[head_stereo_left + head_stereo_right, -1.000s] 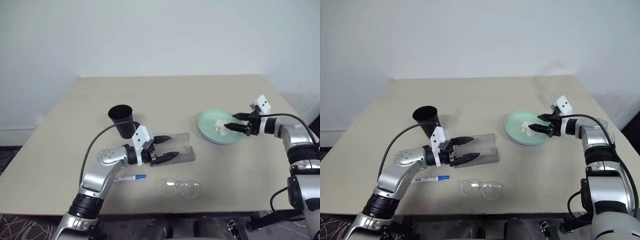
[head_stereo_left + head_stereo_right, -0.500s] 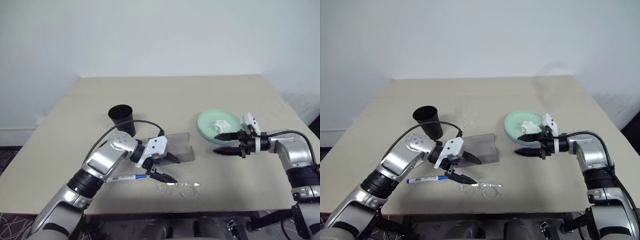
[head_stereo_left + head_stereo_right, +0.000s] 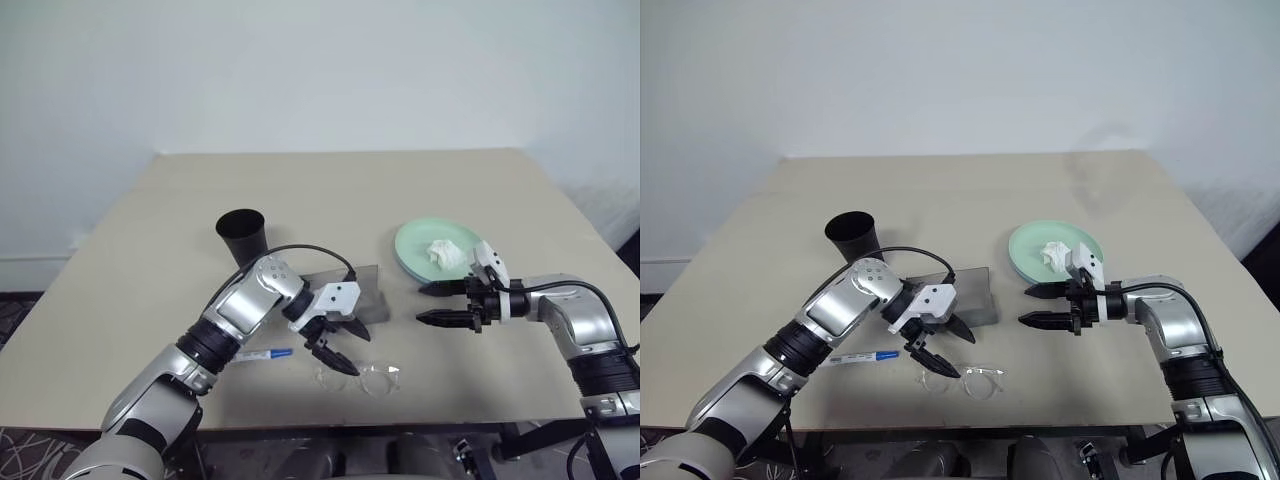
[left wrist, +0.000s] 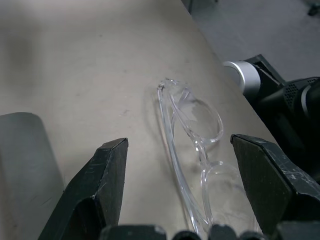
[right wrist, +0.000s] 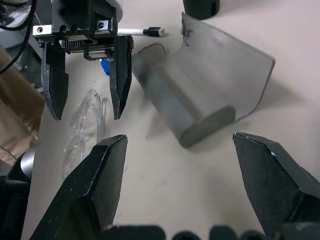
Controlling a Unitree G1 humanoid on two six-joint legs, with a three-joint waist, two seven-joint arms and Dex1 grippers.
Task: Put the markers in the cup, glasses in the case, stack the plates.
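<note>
The clear glasses [image 3: 360, 378] lie near the table's front edge. My left gripper [image 3: 350, 352] hangs open just above their left end, one finger [image 4: 100, 185] on either side of the frame [image 4: 192, 130] and nothing held. Behind it lies the grey case [image 3: 365, 292], open. The black cup [image 3: 241, 235] stands upright at the left. A blue-capped marker [image 3: 265, 354] lies under my left arm, and a dark-capped one [image 5: 145, 32] lies closer to the cup. The mint green plate [image 3: 415, 245] sits on a light blue rim. My right gripper [image 3: 425, 304] is open and empty beside the plates.
A crumpled white tissue [image 3: 445, 252] rests on the top plate. My right gripper points across the table at the case [image 5: 210, 85] and my left gripper [image 5: 86, 114]. The table's front edge [image 3: 330, 425] runs just past the glasses.
My left gripper swung off the case toward the front edge and now hangs over the glasses. My right gripper drew back off the plate, leaving the tissue there, and moved toward the table's middle.
</note>
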